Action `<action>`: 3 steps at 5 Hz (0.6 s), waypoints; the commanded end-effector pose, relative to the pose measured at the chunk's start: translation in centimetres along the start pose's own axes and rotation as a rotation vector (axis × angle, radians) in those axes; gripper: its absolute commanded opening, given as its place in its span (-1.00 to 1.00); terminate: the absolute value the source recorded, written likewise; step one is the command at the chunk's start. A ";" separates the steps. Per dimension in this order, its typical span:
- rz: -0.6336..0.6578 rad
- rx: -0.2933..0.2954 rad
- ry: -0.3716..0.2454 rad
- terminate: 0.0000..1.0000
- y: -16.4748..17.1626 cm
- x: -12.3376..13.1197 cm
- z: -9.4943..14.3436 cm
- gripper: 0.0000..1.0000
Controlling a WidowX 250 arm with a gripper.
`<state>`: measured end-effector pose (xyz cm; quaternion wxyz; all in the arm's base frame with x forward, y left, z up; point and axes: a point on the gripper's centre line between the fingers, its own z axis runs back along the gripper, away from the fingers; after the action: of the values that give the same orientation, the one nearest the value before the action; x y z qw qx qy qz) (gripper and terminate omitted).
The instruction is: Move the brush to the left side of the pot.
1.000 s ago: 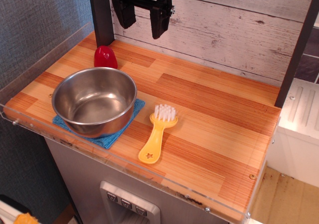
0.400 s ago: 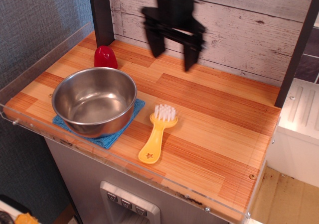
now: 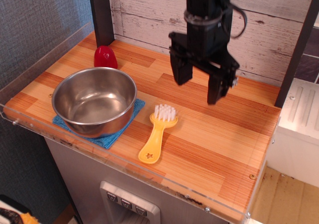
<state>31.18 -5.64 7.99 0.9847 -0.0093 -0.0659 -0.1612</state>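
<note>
The yellow brush (image 3: 157,135) lies flat on the wooden table, white bristles toward the back, star cutout at the near handle end. It is just right of the steel pot (image 3: 94,100), which sits on a blue cloth (image 3: 110,136). My black gripper (image 3: 198,88) hangs open and empty above the table, behind and to the right of the brush's bristles, clearly above it and not touching it.
A small red object (image 3: 105,57) stands behind the pot near a dark post (image 3: 101,14). A clear plastic rim (image 3: 149,176) runs along the table's front and left edges. A white plank wall is at the back.
The gripper has moved from the upper left, right and down toward the brush, and still stays open. Brush and pot have not moved.
</note>
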 end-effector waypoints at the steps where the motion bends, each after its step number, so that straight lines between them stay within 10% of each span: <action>1: 0.065 0.015 0.070 -1.00 1.4 -2.1 -2.2 1.00; 3: 0.070 0.033 0.148 -1.00 1.7 -2.7 -4.6 1.00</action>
<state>30.07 -3.40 2.43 0.9917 0.0171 0.0135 -0.1264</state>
